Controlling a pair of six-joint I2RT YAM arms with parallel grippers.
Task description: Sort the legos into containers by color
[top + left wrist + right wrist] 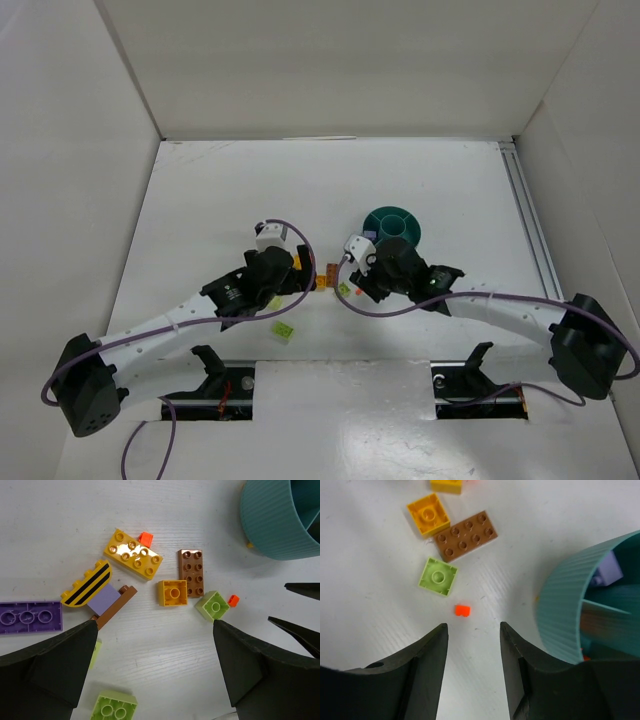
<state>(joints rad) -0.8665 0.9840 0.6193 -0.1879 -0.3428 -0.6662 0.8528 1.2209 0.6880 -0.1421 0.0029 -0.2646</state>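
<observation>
Hovering left gripper [155,630]: jaws released and spread wide, nothing between them; low over the loose legos near the middle of the bench [200,200].
Purple plate [30,616]: long, lying flat, leftmost of the scatter.
Striped piece [86,583]: yellow curve with black bars, touching a lavender-and-brown piece [107,602] on its right.
Yellow brick [133,554]: eight studs, lying at an angle; a small orange bit [145,538] touches its far corner.
Orange-yellow square [172,593]: one stud, just beside the brown plate [191,572], which has eight studs.
Lime square [212,605]: one stud, just beside the left gripper's right-hand finger; a tiny orange piece [233,600] sits at its right corner.
Lime brick [114,707]: two studs showing, apart from the rest, toward the near edge; another lime bit is mostly hidden behind the left-hand finger.
Right gripper [472,627]: jaws released, narrower gap, grasping nothing; the tiny orange piece lies on the bench just ahead of the gap.
Teal bowl [275,525]: upright, right of the scatter, toward the far edge; a lavender piece [610,567] lies in one compartment; something orange in another, too blurred to name.
</observation>
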